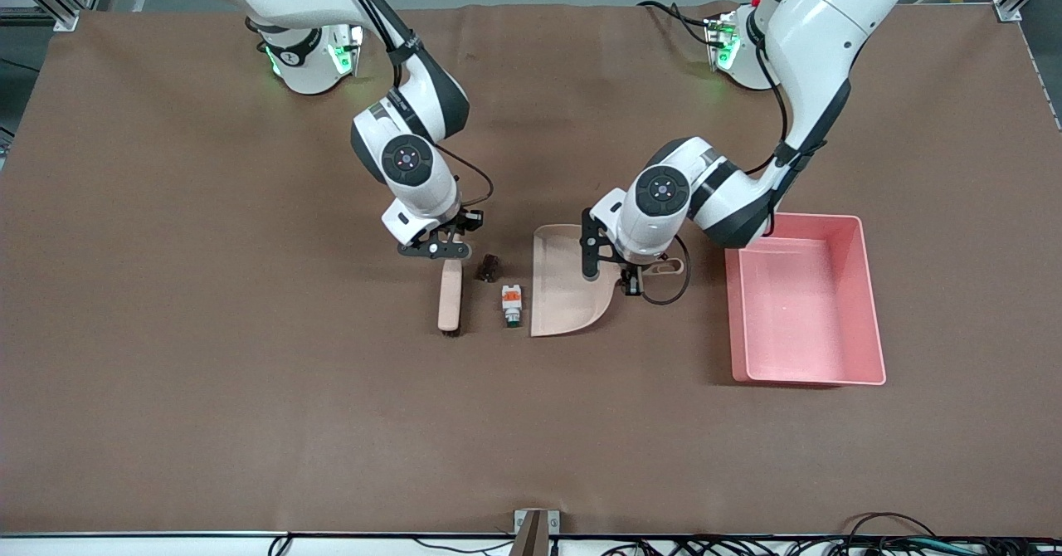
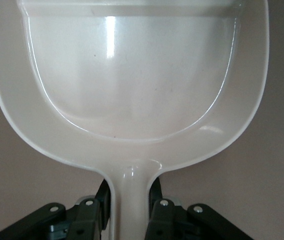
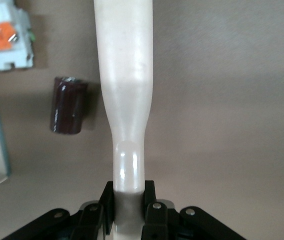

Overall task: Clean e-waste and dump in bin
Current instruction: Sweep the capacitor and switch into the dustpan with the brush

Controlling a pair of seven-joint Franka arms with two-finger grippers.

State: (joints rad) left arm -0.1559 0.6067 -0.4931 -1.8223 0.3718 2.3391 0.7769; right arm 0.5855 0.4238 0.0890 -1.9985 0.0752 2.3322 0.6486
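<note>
Two pieces of e-waste lie on the brown table between the tools: a dark maroon block [image 1: 487, 268] [image 3: 69, 105] and a white piece with an orange mark and green tip [image 1: 512, 304] [image 3: 6, 40]. My right gripper [image 1: 444, 251] [image 3: 128, 200] is shut on the handle of a beige brush [image 1: 450, 297] [image 3: 124, 75], which lies beside the block toward the right arm's end. My left gripper [image 1: 633, 278] [image 2: 130, 200] is shut on the handle of the beige dustpan [image 1: 568, 282] [image 2: 131, 75], whose open mouth faces the e-waste. The pink bin [image 1: 796, 307] sits beside the dustpan toward the left arm's end.
The brown table mat [image 1: 249, 373] spreads wide around the tools. A black cable [image 1: 664, 290] loops by the dustpan's handle. A small bracket [image 1: 536, 527] sits at the table edge nearest the front camera.
</note>
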